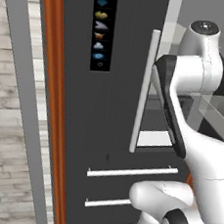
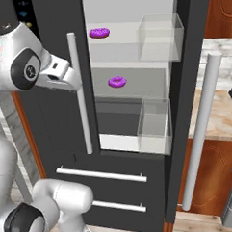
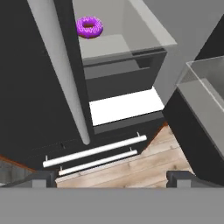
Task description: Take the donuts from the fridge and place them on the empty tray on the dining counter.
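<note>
Fridge (image 2: 56, 140) right door open; donuts (image 2: 99, 33) one each on two white shelves; tool (image 3: 111, 178) jaws wide apart, empty, facing fridge interior

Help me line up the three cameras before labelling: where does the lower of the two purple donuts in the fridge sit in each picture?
Left base view: I cannot find it here.
Right base view: lower donut just above centre, on the middle shelf, below the upper donut.
Hand view: likely the one donut at top, left of centre, on a shelf.
Shared landmark: the long white vertical door handle of the fridge, left of the donut.
</note>
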